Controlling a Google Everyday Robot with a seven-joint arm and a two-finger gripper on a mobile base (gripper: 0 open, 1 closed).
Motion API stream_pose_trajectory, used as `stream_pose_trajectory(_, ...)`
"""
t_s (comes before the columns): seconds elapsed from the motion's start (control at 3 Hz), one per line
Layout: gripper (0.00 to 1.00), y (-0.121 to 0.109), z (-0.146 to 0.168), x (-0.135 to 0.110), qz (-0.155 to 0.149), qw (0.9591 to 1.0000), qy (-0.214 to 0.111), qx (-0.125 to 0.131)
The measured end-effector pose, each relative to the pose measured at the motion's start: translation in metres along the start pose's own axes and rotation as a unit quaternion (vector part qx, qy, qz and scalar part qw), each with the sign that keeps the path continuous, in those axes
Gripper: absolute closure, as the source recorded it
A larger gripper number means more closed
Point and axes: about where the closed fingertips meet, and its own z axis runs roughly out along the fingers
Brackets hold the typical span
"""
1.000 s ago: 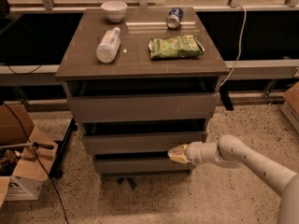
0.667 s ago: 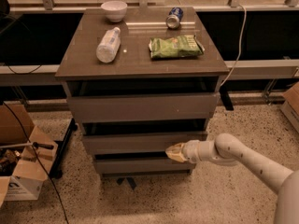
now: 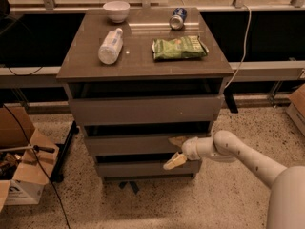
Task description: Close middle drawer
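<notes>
Down at the cabinet's right front corner, low to the floor, sits the gripper on the end of 1 white arm that reaches in from the near right. Its 2 tan fingers are spread apart w/ nothing held btwn them. The upper one lies against the right end of the middle drawer, and the lower one hangs in front of the lowest front.

The cabinet shows 3 grey fronts, stacked. The top front is the tallest, the middle drawer is 2nd down and the lowest is narrowest. All are flat, no handles. A dark strip shows above the middle drawer's front edge; can't tell how far out it stands.

Up on the brown top are 4 things:
- 1 white bowl, far left, upright.
- 1 clear plastic bottle, on its side, nearer than the bowl.
- 1 drink can, tipped over, far right.
- 1 green snack bag, lying flat, nearer than the can and well apart from the bottle.

On the speckled floor at left is 1 cardboard box, flaps open. 1 white cable drops down behind the cabinet's right side.
</notes>
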Motion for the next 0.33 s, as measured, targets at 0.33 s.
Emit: stream_pose_trajectory(0.33, 0.0, 0.0033, -0.0003, 0.0002, 0.0, 1.0, 0.0, 0.0)
